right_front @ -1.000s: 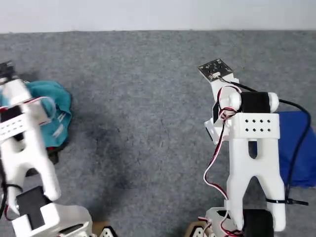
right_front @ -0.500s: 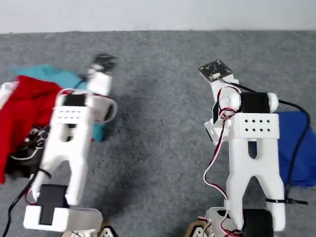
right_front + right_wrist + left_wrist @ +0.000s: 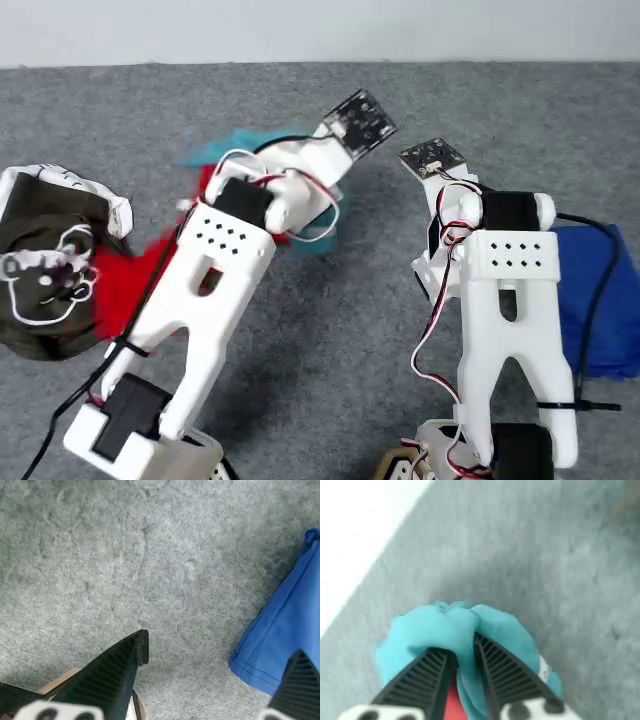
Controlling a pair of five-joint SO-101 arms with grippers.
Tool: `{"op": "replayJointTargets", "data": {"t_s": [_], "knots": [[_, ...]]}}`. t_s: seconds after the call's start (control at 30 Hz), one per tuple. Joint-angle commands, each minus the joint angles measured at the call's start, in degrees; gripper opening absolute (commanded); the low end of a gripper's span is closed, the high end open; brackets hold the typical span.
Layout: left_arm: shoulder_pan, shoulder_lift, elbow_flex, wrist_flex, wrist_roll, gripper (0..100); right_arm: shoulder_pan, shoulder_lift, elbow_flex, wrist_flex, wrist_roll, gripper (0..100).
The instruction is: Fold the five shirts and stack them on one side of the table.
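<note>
Grey, felt-like cloth covers the table (image 3: 330, 340), and a pale wall (image 3: 300, 30) runs along its far edge. 5 shirts show on it.

The left arm (image 3: 215, 290) slants from the near left corner toward the far middle of the table. The left gripper (image 3: 465, 647) is clamped on the teal shirt (image 3: 427, 630). Its 2 ribbed black jaws stand almost together with a fold of teal cloth pinched between them, and the rest of the shirt bunches out round the fingertips. Seen from above, teal cloth spills out on both sides of that arm's wrist.

The red shirt (image 3: 125, 280) lies crumpled under and just left of the same arm, touching the teal one. A strip of red also shows low between the jaws in the left wrist view. At the table's left edge the dark shirt (image 3: 35, 225) sits heaped, with a white line drawing on it and a white shirt showing from under its far edge. Its right side meets the red shirt.

The right arm (image 3: 510, 300) stands on the right half of the table, apart from the teal shirt. The right gripper (image 3: 221, 649) hangs with its 2 jaws spread wide over bare grey surface. The blue shirt (image 3: 285, 630) lies smooth at the table's right edge, just beside that gripper, and is partly under the right arm in the overhead view.
</note>
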Motion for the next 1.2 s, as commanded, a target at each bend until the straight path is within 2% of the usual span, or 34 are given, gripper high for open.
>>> {"op": "replayJointTargets", "data": {"t_s": [0.0,0.07,0.23,0.37,0.63,0.7,0.9,1.03,1.17], "knots": [[1.1,-2.5,-4.4,0.1,-0.6,1,-0.2,-1.9,-0.1,-0.8,0.6,41.3],[1.0,-2.5,-4.3,0.2,0.6,2,-0.2,-1.9,-0.1,-0.8,0.6,41.3],[0.7,-2.5,-4.4,1.0,11.9,11,-0.2,-1.9,-0.1,-0.8,0.7,41.3],[0.6,-3.0,-4.5,3.2,16.7,16,-0.2,-1.9,-0.1,-0.8,0.7,41.3],[-1.1,-3.1,-4.4,3.9,16.7,16,-0.1,-1.9,0.0,-0.8,0.7,41.3],[-2.5,-2.6,-4.3,6.8,16.5,16,-0.1,-1.9,0.0,-0.7,0.7,41.3],[-8.4,1.0,5.4,12.0,9.4,16,-0.1,-1.8,0.0,-0.7,0.7,41.3],[-13.8,6.4,13.7,8.5,6.2,16,-0.1,-1.6,0.0,-0.7,0.7,41.3],[-20.9,13.1,15.5,2.6,5.8,16,-0.2,-1.5,0.0,-0.7,0.7,41.3]]}}
